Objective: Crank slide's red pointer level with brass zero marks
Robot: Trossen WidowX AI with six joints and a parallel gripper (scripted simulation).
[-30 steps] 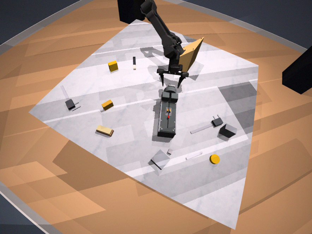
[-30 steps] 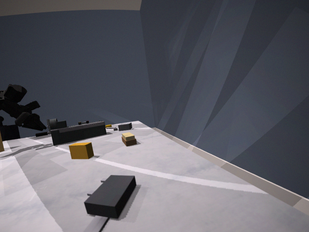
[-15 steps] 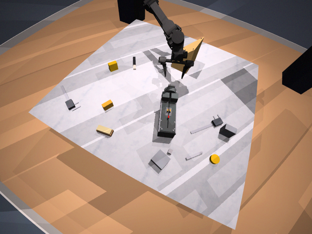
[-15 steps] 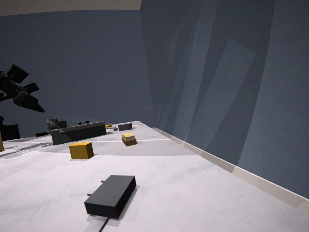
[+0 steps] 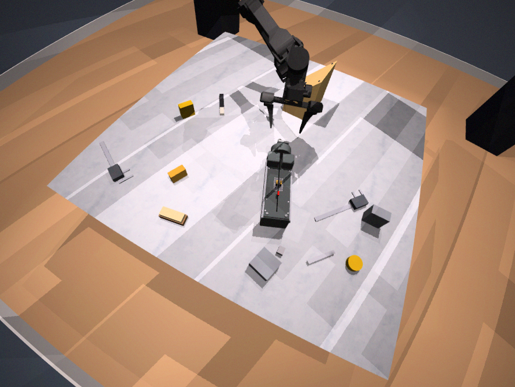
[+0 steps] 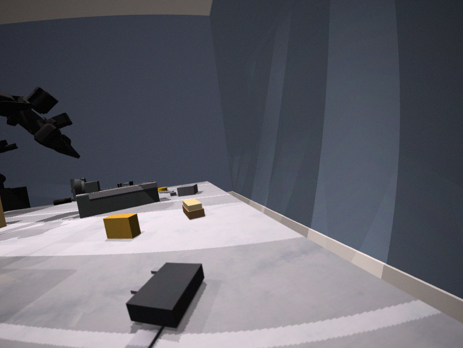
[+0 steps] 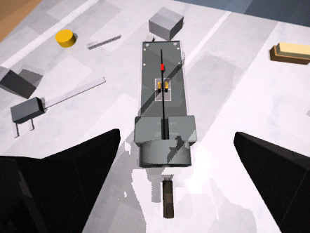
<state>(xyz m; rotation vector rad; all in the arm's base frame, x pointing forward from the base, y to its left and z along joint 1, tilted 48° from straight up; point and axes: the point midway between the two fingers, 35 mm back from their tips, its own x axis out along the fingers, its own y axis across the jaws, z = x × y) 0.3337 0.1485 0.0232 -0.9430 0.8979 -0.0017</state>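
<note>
Crank handle (image 7: 168,199) (image 6: 62,201), the brown grip at the lower centre of the wrist frame, projects from the near end of the grey machine (image 5: 275,208) (image 6: 119,202) (image 7: 151,75), which stands right of centre in the top frame. Your red pointer (image 5: 278,193) (image 7: 162,67) lies on the slide's thin dark rod, toward the machine's far end and apart from the brass zero marks (image 5: 278,182) (image 7: 163,85); it is not level with them.

Principal risk: if you take the free handle for a finished job, the pointer is left off the marks. A second risk is direction: the machine is unfamiliar, and a turn begun the wrong way would probably drive the pointer farther off, so you would do well to watch it through a small first turn. Overshoot could follow from a large turn near the marks. A poorly centred descent might let a fingertip strike the round housing (image 5: 281,147) (image 7: 165,153) or push the handle sideways, shifting the slide unintentionally.

Gripper (image 5: 285,130) (image 6: 79,156) (image 7: 175,135): your fingers stand spread almost to their full width, one at either side of the wrist frame, with nothing between them. In the exterior frame, at left, the tips hang above the handle, well apart from it, touching neither handle nor machine.
</note>
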